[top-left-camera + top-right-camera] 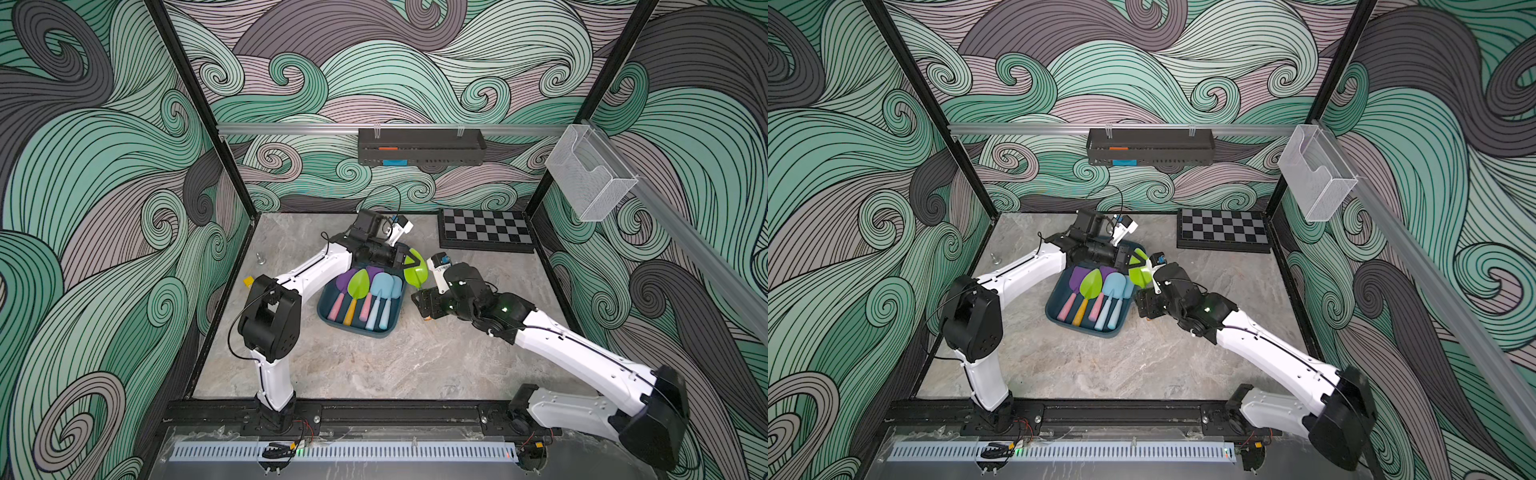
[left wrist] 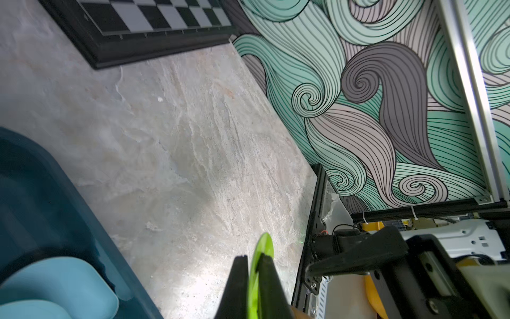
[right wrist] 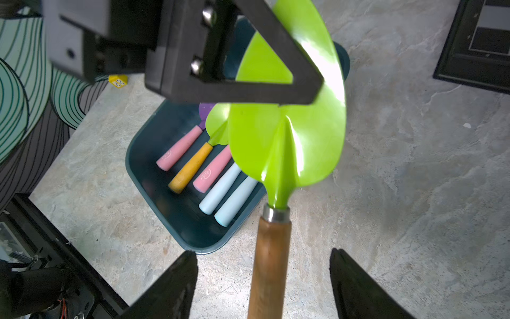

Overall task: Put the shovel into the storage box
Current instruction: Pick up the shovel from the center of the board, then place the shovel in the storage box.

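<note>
Shovel [image 3: 289, 138]: lime-green glossy blade, rounded with a raised centre rib, silver metal collar, plain brown wooden handle.

Left gripper [image 2: 254, 262] is pinching the blade flat between its 2 black fingers. The edge-on green blade is sandwiched in the left wrist view, and 1 triangular finger lies across the blade face in the right wrist view.

Right gripper [image 3: 265, 276] is spread wide. Its 2 black fingers [image 3: 176, 279] stand either side of the wooden handle with a clear gap on both sides, no contact.

Position: in both top views the shovel [image 1: 417, 272] hangs at the far corner of the storage box [image 1: 357, 330] on the right-arm side. The blade is partly above the rim and the handle sticks out past the box over the marble tabletop [image 1: 374, 365]. Not in the box yet.

Storage box is a dark teal tub with rounded corners, and 5 shovels already lie in it side by side:
- 2 purple blades on pink handles
- 1 green blade on a yellow-orange handle
- 2 light blue

Chessboard [image 1: 484, 230] sits well beyond the box, by the back wall. Yellow die [image 3: 118, 81] lies on the box's left-arm side, near the table edge.
</note>
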Controlling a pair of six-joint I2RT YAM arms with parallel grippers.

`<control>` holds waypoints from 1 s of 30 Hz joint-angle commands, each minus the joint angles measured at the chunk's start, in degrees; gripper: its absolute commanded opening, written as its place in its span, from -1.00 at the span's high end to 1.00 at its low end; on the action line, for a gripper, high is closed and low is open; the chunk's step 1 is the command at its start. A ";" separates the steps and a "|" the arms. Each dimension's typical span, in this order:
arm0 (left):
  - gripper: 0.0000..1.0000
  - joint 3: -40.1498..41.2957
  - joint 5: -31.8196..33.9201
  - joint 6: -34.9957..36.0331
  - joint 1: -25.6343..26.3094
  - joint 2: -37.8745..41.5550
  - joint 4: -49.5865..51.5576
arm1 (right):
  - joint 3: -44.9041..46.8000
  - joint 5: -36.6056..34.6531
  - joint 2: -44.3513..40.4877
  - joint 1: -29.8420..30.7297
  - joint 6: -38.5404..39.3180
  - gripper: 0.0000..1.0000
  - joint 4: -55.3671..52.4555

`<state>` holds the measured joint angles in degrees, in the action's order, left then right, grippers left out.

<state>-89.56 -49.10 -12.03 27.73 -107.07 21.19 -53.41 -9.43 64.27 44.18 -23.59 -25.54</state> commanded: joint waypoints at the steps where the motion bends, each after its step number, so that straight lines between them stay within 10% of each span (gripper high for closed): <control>1: 1.00 -8.79 -6.73 12.34 -6.26 -2.01 13.66 | 3.27 -3.30 -3.86 0.20 0.85 -0.63 0.59; 9: 1.00 -22.71 3.68 34.26 -11.42 -13.04 41.64 | 9.93 -3.01 -8.54 -2.78 0.23 -0.67 -0.18; 30: 0.79 -20.18 16.54 30.33 -4.93 -25.50 40.45 | 14.10 0.16 -8.65 -6.29 0.30 -0.71 -0.38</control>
<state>-109.91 -33.87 19.16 22.79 -130.52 61.23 -39.83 -9.93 56.23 38.30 -23.18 -25.93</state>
